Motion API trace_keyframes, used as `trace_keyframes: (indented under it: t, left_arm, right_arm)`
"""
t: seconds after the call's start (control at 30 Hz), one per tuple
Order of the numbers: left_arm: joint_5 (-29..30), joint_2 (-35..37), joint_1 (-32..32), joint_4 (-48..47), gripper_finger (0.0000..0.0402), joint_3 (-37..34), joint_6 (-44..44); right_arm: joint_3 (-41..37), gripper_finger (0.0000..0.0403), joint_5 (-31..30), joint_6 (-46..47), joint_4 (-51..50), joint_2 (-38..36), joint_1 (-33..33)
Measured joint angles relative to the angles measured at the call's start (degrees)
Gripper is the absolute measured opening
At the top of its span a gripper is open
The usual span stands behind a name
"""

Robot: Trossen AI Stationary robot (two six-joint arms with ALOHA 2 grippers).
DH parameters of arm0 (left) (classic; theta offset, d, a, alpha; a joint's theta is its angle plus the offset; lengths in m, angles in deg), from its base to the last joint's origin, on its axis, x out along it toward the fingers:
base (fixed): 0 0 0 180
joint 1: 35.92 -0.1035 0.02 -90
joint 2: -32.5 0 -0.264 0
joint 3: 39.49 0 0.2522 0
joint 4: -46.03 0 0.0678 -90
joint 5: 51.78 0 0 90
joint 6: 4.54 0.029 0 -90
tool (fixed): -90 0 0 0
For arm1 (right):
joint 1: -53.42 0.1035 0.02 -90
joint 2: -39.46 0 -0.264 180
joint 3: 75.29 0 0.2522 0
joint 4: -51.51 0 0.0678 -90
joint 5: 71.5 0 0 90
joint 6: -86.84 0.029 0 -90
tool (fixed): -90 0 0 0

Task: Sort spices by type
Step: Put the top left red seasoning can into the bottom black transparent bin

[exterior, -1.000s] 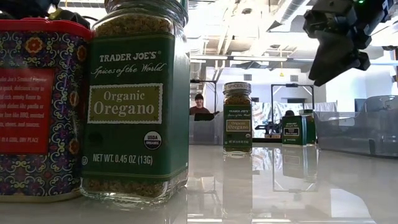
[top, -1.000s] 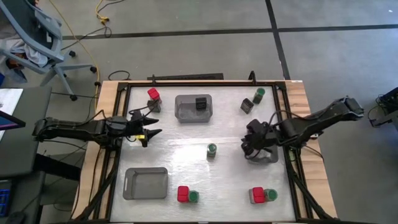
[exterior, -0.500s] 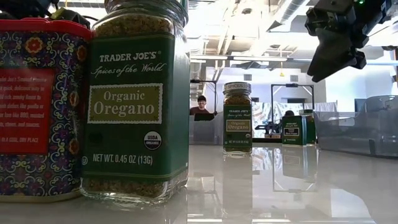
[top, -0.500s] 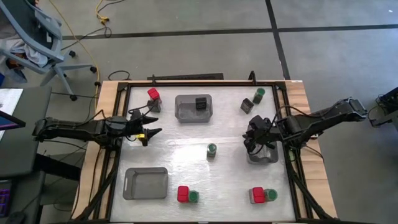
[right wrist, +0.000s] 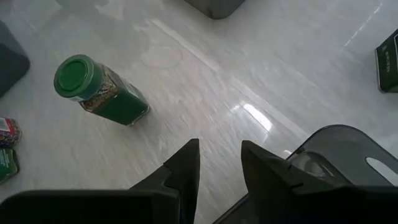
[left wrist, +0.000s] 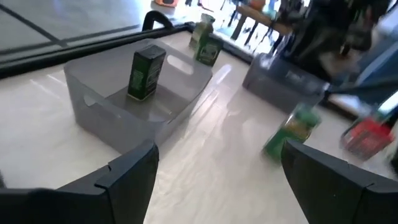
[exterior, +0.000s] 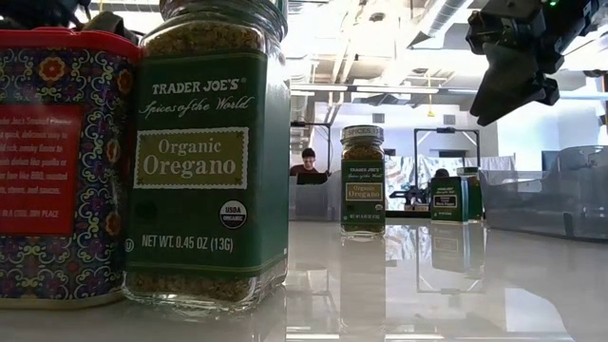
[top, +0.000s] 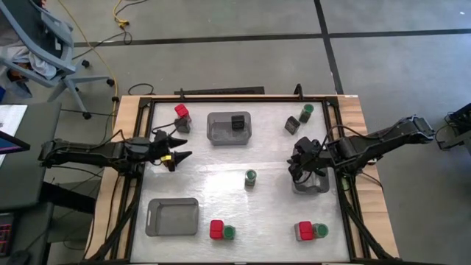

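The spices are red tins, black cubes and green-lidded jars. One jar [top: 251, 177] stands alone mid-table and also shows as a jar [right wrist: 99, 90] in the right wrist view. A black cube [top: 238, 121] sits in the far grey tray [top: 221, 132]. A red tin [top: 182, 110] stands at the far left, and a black cube [top: 292, 125] with a jar [top: 306, 112] at the far right. Two red-and-green pairs [top: 223, 230] [top: 312, 230] stand near the front edge. My right gripper [top: 302, 165] hovers over the right tray [top: 316, 184], narrowly open and empty. My left gripper [top: 174, 151] is turning and opening wider at the left.
A third grey tray [top: 173, 216] lies at the near left. A black frame [top: 221, 93] edges the table. In the low view a jar [exterior: 209, 142] and a red tin [exterior: 57, 161] stand right at the camera. Bare tabletop lies between the trays.
My right gripper has moved a little toward the far edge and slightly up, over the right tray, then held still. No spice or tray has moved.
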Motion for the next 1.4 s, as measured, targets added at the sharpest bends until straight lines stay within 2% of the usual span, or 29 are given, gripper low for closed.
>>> trace_keyframes:
  t: [0.1,0.23,0.33,0.5,0.7,0.93,1.03,1.27,1.4]
  left_arm:
    - [0.07,0.00,-0.05,3.50,0.0325,0.06,-2.68]
    - [2.19,-0.25,-2.41,3.36,0.0325,2.40,-2.73]
    - [2.43,-1.08,-6.16,-1.59,0.0325,6.38,-1.07]
    - [1.51,-4.50,-13.64,-15.26,0.0325,15.08,-0.10]
    - [-2.71,-10.55,-21.46,-25.30,0.0325,23.98,5.97]
    - [-8.69,-21.40,-29.62,-38.77,0.0325,35.66,13.66]
    - [-10.69,-26.42,-31.76,-43.00,0.0325,40.73,24.21]
    - [-11.57,-35.74,-32.07,-45.79,0.0325,48.02,61.97]
    - [-9.78,-39.98,-32.08,-45.34,0.0325,49.43,71.70]
  right_arm:
    - [0.00,0.0145,0.00,-0.23,0.00,0.00,0.00]
    - [0.03,0.0145,0.00,-1.13,0.00,0.00,0.00]
    - [0.04,0.0145,0.00,-1.52,-0.02,0.00,0.00]
    - [0.04,0.0145,0.00,-1.70,0.00,0.00,0.00]
    - [0.04,0.0145,0.00,-1.70,0.00,0.00,0.00]
    - [0.04,0.0145,0.00,-1.68,-0.02,0.00,0.00]
    - [0.04,0.0145,0.00,-1.68,-0.02,0.00,0.00]
    - [0.05,0.0145,0.00,-1.64,-0.02,0.00,0.07]
    - [0.07,0.0145,0.00,-1.50,0.01,0.00,0.07]
